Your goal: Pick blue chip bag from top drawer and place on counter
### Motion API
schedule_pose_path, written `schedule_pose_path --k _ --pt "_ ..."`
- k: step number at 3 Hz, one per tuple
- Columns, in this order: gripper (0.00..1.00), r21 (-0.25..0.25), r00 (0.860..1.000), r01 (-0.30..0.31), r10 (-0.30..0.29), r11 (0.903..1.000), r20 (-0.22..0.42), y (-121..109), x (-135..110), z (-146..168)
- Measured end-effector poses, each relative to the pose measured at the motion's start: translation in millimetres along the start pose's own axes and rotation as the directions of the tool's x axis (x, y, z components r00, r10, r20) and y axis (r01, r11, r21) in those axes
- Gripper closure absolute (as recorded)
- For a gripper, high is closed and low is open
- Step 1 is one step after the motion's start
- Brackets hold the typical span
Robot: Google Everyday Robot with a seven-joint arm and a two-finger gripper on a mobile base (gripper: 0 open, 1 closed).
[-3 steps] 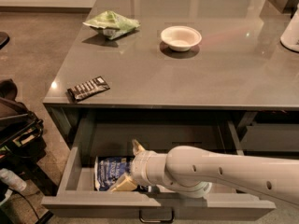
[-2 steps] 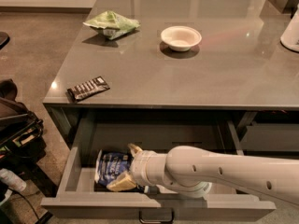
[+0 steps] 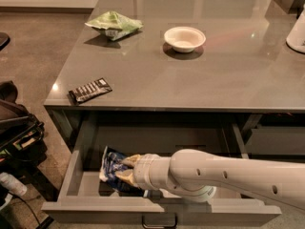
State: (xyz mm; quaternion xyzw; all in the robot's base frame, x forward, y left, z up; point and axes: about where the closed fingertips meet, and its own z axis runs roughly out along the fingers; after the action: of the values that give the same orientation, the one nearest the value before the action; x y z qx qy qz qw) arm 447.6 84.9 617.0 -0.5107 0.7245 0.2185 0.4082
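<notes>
- In the open top drawer [image 3: 95, 209], below the near edge of the counter [image 3: 228, 80], the gripper [image 3: 126, 168] seems to be closing around the blue chip bag [image 3: 109, 170].
- Best lifted clear of the drawer, then set down on the near edge, away from the striped wrapper [image 3: 89, 89] at the near-left corner.

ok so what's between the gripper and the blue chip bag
Nothing. In the camera view the gripper is inside the open top drawer, closing directly on the blue chip bag.
</notes>
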Motion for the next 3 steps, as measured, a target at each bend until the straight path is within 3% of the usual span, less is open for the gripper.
schedule_pose_path --k 1,2,3 --pt "0.88 0.0 1.0 0.0 0.0 1.0 0.0 0.0 0.0 0.0" --pt "1.0 0.0 1.0 0.0 0.0 1.0 0.0 0.0 0.0 0.0" --pt "1.0 -0.022 1.0 0.015 -0.015 0.9996 0.014 -2.5 -11.1 -12.3"
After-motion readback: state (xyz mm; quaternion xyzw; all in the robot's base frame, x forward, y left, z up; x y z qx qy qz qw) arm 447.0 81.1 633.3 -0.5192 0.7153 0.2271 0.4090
